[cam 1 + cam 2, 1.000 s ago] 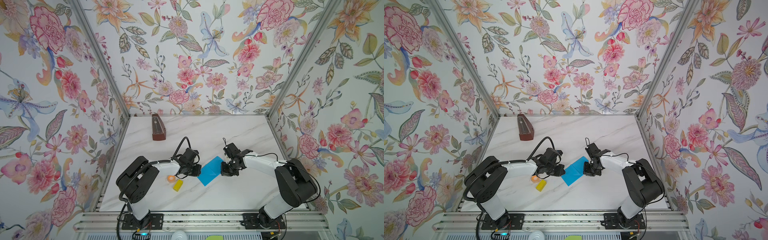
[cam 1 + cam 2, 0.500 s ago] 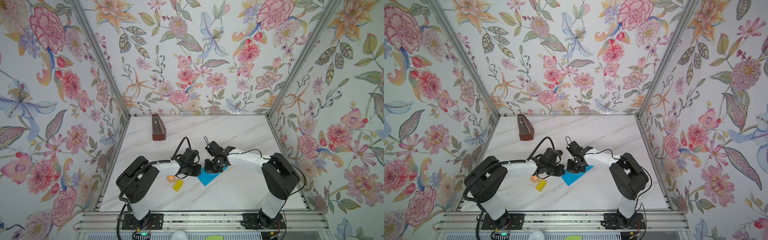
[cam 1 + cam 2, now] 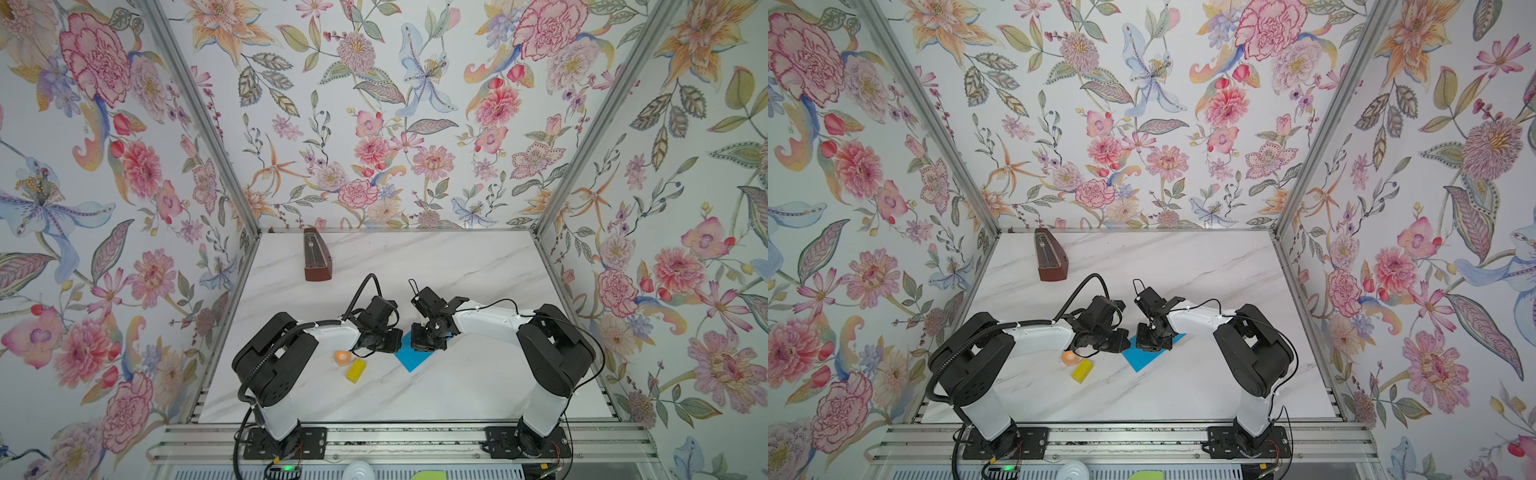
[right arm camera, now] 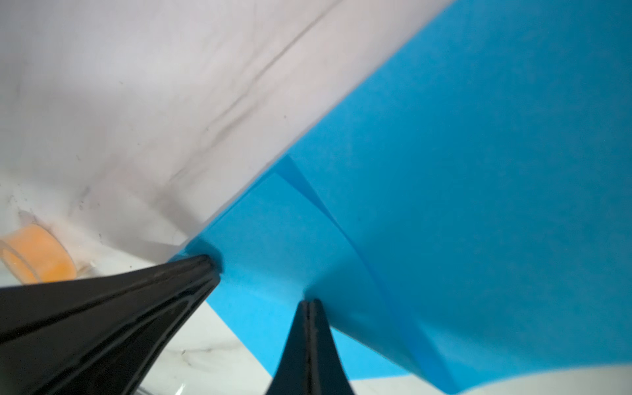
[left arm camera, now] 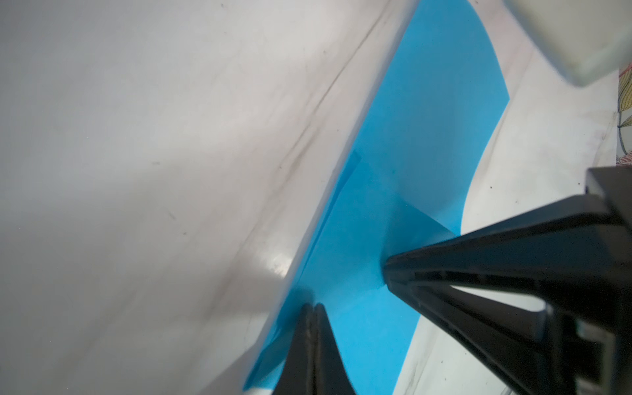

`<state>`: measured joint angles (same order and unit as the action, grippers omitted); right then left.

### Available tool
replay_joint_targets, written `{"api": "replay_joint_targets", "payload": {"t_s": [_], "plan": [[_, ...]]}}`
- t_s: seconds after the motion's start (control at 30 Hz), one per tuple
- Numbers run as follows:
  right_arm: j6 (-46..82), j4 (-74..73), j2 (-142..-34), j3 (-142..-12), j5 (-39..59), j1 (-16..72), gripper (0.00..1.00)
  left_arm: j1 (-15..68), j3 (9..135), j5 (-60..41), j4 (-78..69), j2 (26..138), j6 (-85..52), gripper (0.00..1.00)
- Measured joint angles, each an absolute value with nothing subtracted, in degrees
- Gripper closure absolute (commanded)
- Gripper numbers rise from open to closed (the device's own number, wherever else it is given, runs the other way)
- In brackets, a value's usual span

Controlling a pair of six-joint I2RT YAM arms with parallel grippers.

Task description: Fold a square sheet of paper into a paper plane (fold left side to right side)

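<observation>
Motion belongs to the right gripper point(image 4: 309, 302): a second ago at the edge of the square sheet of paper point(image 3: 413, 360) farthest from the yellow block point(image 3: 356, 370), it now presses its closed, empty tip mid-sheet. The left gripper point(image 5: 313, 306), also shut on nothing, pins the block-side edge. With a layered flap showing between them, the sheet, lying just beside the block, is probably being creased flat.
</observation>
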<state>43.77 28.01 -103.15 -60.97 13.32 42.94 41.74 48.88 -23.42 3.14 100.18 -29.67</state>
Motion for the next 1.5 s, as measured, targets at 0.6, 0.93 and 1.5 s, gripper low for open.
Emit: {"api": "replay_joint_targets", "payload": {"t_s": [0.6,0.93,1.5], "plan": [[43.05,29.28,-99.72,-57.25,11.03,40.82,0.98,41.63,48.88,-23.44,3.18,100.18,-29.67,1.00],[42.65,31.14,-97.21,-54.94,7.68,39.79,0.99,41.63,48.88,-23.53,3.18,100.18,-29.67,1.00],[47.75,29.06,-89.19,-54.74,10.33,40.88,0.95,41.47,48.07,-23.27,3.33,99.31,-30.81,1.00]]}}
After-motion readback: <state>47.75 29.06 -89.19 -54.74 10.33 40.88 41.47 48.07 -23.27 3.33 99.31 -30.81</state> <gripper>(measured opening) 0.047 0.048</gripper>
